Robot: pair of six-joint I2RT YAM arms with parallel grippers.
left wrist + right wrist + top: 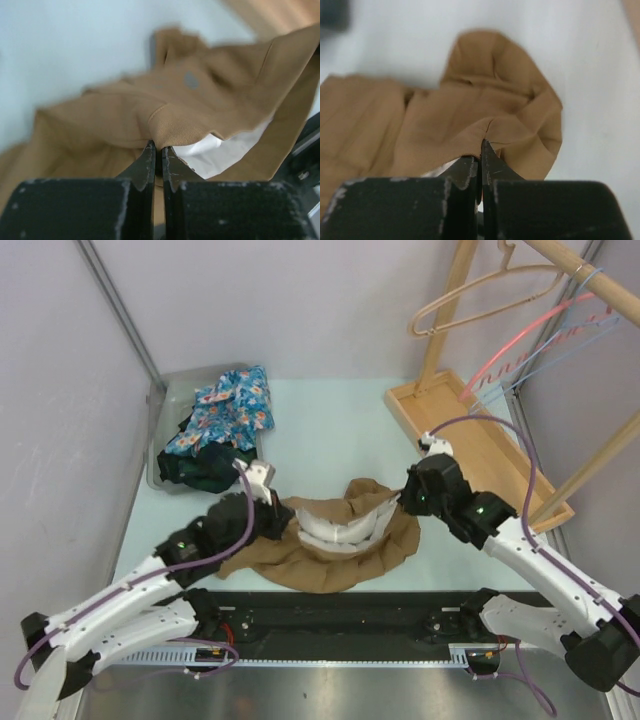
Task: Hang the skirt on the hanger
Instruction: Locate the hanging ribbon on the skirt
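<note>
Left claw [159,151] and right claw [481,150] each pinch the skirt [335,562] tight at its top, laying it down on the table

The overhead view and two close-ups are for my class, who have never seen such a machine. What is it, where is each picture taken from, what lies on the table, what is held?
Two robot arms are bolted to a table. The overhead view looks down from behind them; each close-up comes from a camera on one wrist. The left gripper and right gripper each pinch an edge of the brown skirt. At the back stand a bin of clothes and a wooden rack with hangers.
</note>
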